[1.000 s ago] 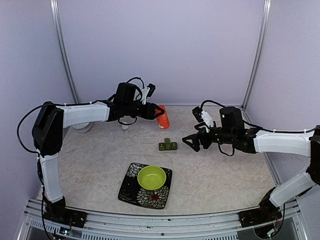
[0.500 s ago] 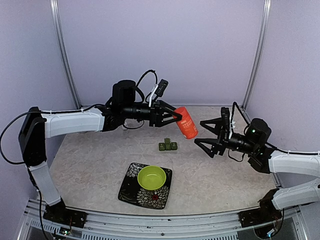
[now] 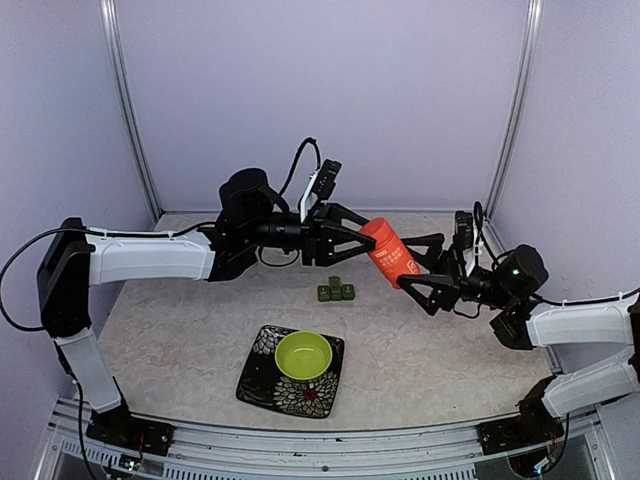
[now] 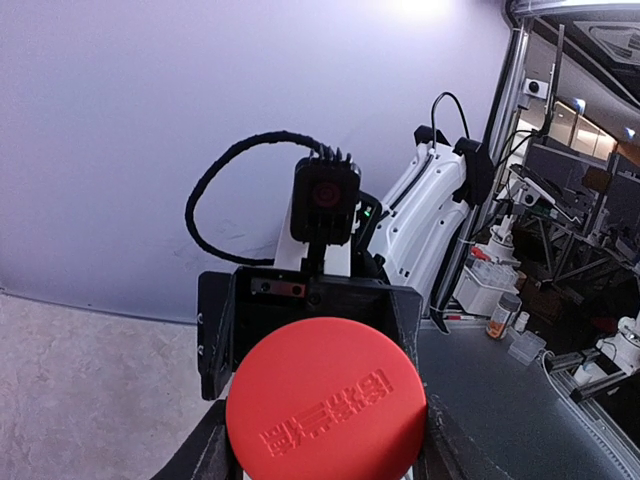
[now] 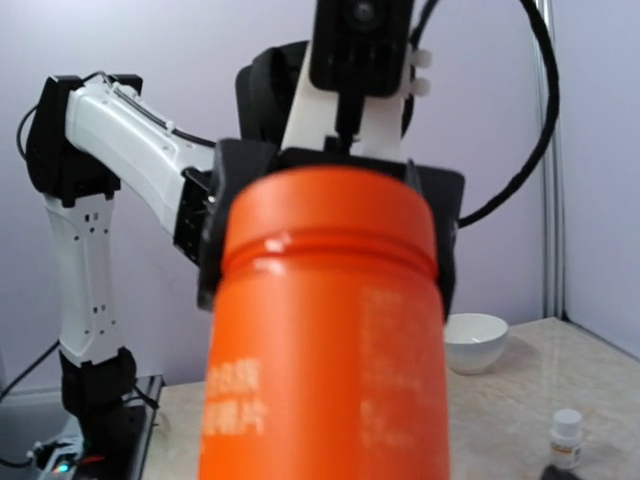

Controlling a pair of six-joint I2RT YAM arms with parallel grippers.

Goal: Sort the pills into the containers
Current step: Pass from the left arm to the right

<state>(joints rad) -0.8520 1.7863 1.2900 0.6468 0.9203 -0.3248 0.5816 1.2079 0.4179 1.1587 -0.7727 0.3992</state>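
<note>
Above mottled table [image 3: 180,330], smooth cylindrical orange bottle [image 3: 390,253]

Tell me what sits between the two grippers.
The orange bottle: the left gripper holds one end, the other reaches between the right gripper's open jaws. Top view shows it.

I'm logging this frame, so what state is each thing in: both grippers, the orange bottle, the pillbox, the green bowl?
left gripper: shut on the orange bottle
right gripper: open, jaws either side of the bottle's lower end
orange bottle: in the air, tilted, cap seems on
pillbox: on the table, one lid seems raised
lime-green bowl: upright, empty, on the patterned plate
</note>
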